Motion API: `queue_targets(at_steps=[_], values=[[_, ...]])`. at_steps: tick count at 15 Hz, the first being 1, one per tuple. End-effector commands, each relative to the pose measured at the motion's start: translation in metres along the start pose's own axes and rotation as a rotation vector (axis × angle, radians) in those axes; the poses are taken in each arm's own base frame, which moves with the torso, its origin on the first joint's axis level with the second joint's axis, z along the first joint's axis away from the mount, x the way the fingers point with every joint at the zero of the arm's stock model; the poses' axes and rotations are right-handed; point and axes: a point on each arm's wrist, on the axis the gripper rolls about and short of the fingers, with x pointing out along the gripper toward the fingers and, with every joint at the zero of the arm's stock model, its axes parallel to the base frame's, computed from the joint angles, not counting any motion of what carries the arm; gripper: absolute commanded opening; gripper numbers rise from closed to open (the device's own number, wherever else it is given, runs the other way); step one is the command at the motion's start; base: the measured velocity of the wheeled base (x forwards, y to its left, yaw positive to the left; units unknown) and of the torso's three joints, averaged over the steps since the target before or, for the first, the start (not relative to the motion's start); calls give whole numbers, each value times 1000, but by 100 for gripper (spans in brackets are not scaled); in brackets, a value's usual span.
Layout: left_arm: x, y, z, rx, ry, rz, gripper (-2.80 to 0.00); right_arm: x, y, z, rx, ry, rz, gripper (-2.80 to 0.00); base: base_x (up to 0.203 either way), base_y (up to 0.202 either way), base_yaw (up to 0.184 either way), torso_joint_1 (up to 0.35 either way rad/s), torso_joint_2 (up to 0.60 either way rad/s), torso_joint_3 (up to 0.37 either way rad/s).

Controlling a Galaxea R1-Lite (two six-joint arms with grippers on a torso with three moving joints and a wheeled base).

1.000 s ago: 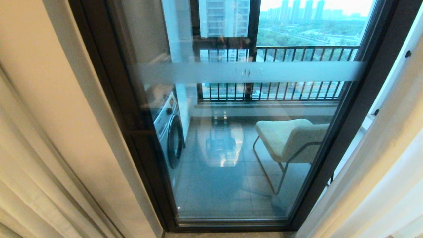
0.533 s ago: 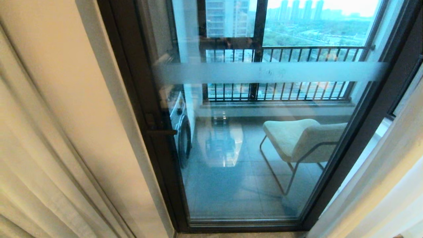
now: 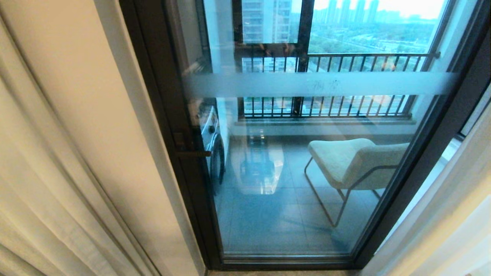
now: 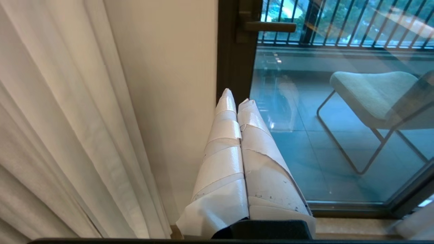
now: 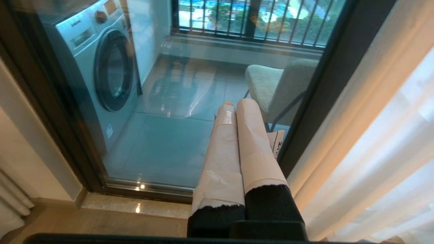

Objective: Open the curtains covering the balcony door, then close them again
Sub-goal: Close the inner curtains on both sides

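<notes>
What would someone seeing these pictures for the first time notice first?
The eye goes first to the balcony door in the middle, a tall black-framed glass panel with a frosted band across it and a view of the city beyond. Through the glass stand a pale chair on the right and a washing machine on the left. Cream curtains hang drawn back at both sides, leaving the glass uncovered.

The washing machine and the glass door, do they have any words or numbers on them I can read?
Washing machine: a small brand name on its top panel, too small to read.
Frosted band on the balcony door: faint marks, too blurred to read.
Paper tag beside the right gripper: dark print, mostly hidden, unreadable.
Nothing else carries text.
</notes>
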Motion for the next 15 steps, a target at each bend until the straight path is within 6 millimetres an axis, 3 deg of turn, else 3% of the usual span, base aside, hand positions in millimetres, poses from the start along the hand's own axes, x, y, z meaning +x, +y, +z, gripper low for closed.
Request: queue_targets(at_steps=[1,10,15], values=[[0,0,0,2,0,1,-280,0,0,0,0,2,1,-280,0,0,0,0,0,0],[0,0,1,5,-12,7,-280,0,0,0,0,1,1,-280,0,0,0,0,0,0],[-3,-1,25,52,-245,16,-280,0,0,0,-2,2,1,-280,0,0,0,0,0,0]])
